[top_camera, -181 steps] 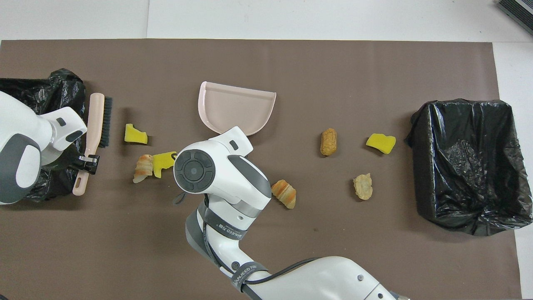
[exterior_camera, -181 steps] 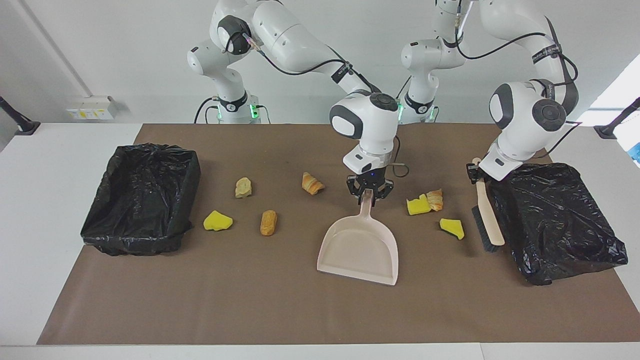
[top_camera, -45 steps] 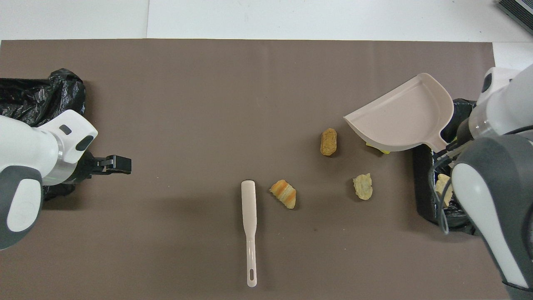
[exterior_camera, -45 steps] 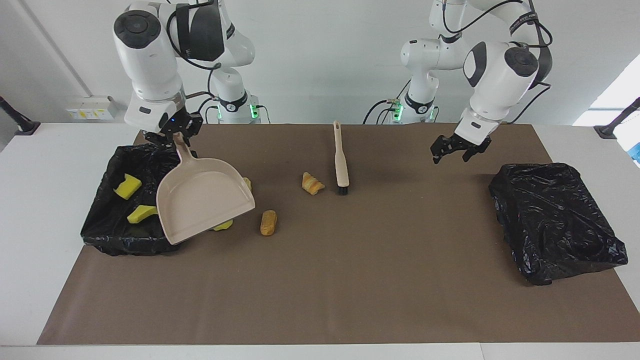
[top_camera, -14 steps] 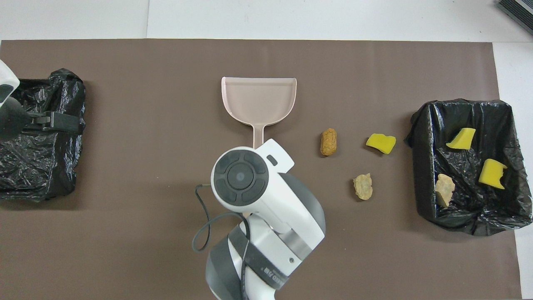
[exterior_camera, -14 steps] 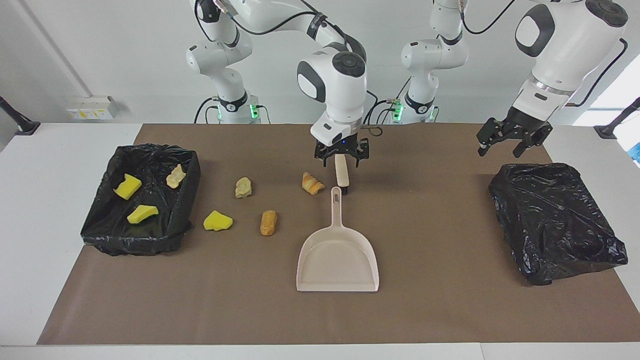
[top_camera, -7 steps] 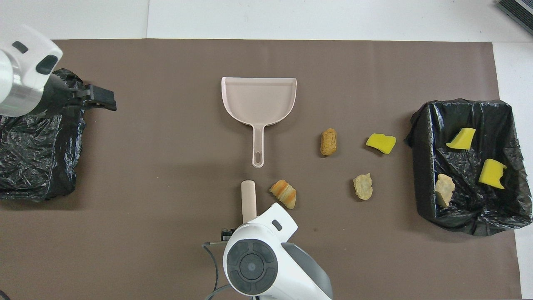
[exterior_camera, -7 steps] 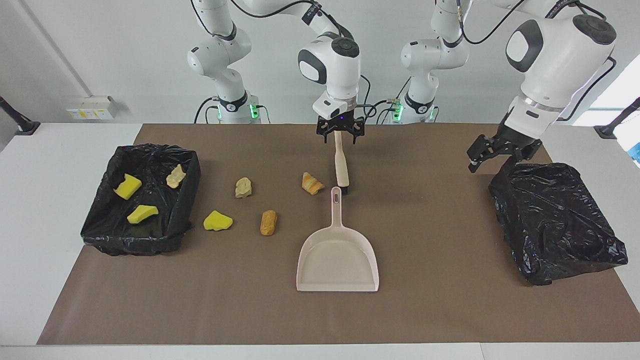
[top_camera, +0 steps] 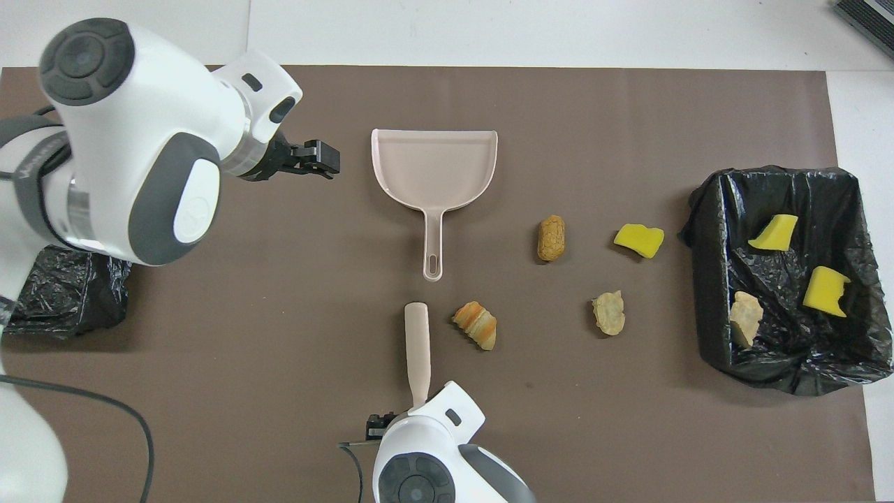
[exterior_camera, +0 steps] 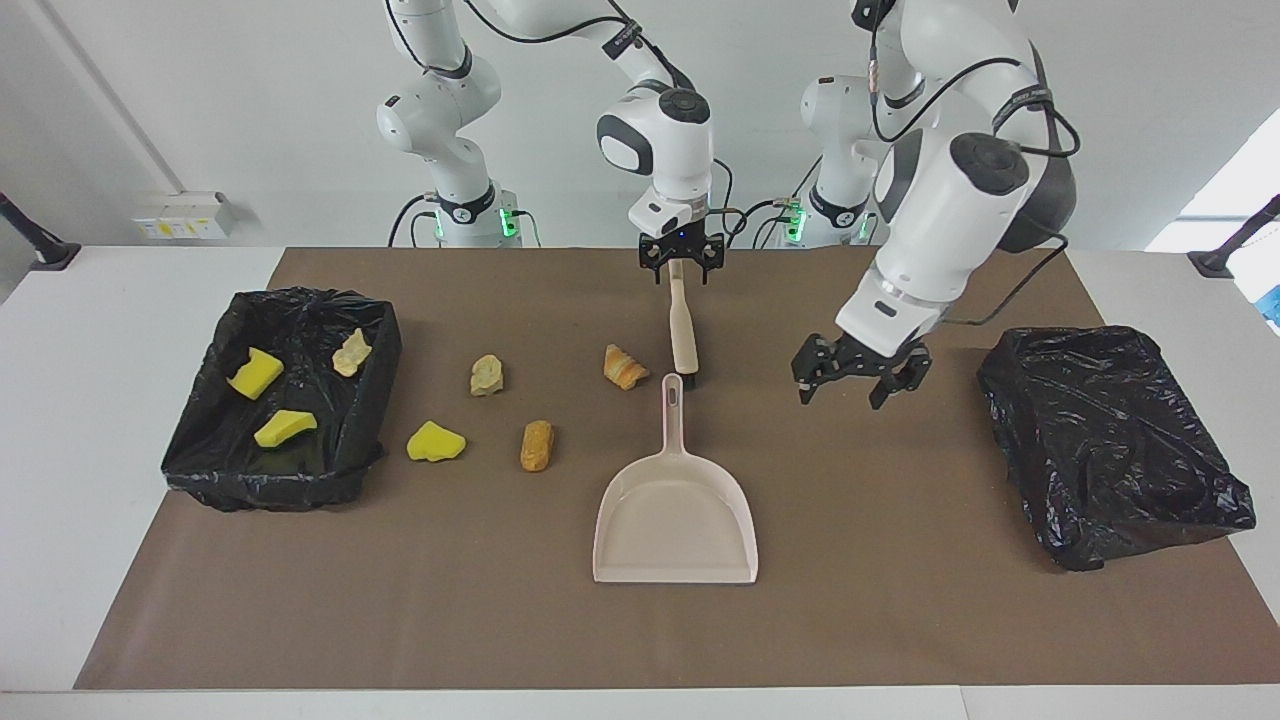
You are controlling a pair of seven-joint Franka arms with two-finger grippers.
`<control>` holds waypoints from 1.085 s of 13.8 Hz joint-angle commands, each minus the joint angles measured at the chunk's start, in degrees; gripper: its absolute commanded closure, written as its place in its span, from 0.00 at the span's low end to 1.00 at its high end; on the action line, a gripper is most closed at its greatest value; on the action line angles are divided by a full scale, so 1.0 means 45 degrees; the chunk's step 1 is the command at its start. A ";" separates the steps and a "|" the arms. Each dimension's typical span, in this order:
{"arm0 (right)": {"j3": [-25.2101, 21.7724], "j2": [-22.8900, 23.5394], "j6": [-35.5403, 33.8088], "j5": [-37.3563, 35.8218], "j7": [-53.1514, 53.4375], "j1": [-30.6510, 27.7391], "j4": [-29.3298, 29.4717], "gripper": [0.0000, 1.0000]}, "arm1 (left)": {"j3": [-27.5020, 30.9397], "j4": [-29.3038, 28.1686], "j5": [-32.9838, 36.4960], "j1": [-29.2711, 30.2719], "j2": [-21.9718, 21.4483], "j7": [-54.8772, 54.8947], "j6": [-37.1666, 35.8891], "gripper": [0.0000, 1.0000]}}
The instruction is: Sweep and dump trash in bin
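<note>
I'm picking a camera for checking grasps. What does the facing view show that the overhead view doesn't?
Facing only: the right gripper at the end of the brush handle, hidden under its wrist from above; the open left gripper raised over the mat; the whole bag at the left arm's end.
Overhead only: a clear gap between the brush head and the dustpan handle.
Both: four trash pieces on the mat, three in the bin.
</note>
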 commanded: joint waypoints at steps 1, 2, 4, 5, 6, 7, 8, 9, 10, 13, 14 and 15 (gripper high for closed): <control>0.0001 -0.0016 0.0255 0.0221 0.0057 -0.0051 -0.0140 0.34 | 0.0185 0.1010 0.0160 -0.1157 0.1090 -0.0748 -0.0001 0.00; 0.0001 -0.0016 0.0236 0.0202 0.0037 -0.0051 -0.0140 0.37 | 0.0185 0.1010 0.0160 -0.1434 0.1285 -0.1042 0.0000 0.00; 0.0001 -0.0036 0.0120 0.0201 -0.0002 -0.0051 -0.0140 0.44 | 0.0165 0.0816 0.0044 -0.1631 0.1482 -0.1416 0.0349 0.00; 0.0001 -0.0055 -0.0036 0.0201 -0.0022 -0.0051 -0.0140 0.47 | 0.0165 0.0718 0.0024 -0.1844 0.1483 -0.1416 0.0680 0.00; 0.0001 -0.0094 -0.0212 0.0201 -0.0080 -0.0051 -0.0140 0.53 | 0.0165 0.0485 0.0004 -0.2021 0.1502 -0.1416 0.0838 0.00; 0.0001 -0.0114 -0.0465 0.0201 -0.0100 -0.0051 -0.0140 0.67 | 0.0146 0.0250 0.0004 -0.2080 0.1502 -0.1416 0.0975 0.00; 0.0021 -0.0153 -0.0661 0.0201 -0.0100 -0.0032 -0.0102 0.87 | 0.0146 -0.0139 0.0023 -0.2294 0.1521 -0.1416 0.1092 0.00; 0.0021 -0.0153 -0.0875 0.0201 0.0055 -0.0032 -0.0062 1.00 | 0.0165 -0.0297 0.0023 -0.2682 0.1715 -0.1436 0.1267 0.00; 0.0021 -0.0172 -0.1110 0.0201 0.0095 -0.0032 0.0035 1.00 | 0.0165 -0.0299 0.0023 -0.2744 0.2026 -0.1474 0.1366 0.00; -0.0037 -0.1145 -0.2063 0.0240 0.0037 -0.0304 0.0075 1.00 | 0.0146 -0.0299 0.0023 -0.2999 0.2225 -0.1865 0.1348 0.00; -0.0038 -0.1632 -0.2900 0.0240 -0.0060 -0.0557 0.0075 1.00 | 0.0146 -0.0299 0.0004 -0.3018 0.2225 -0.1885 0.1328 0.00; -0.0038 -0.2082 -0.3663 0.0240 -0.0080 -0.0733 0.0055 1.00 | 0.0146 -0.0357 0.0004 -0.3057 0.2225 -0.1885 0.1308 0.00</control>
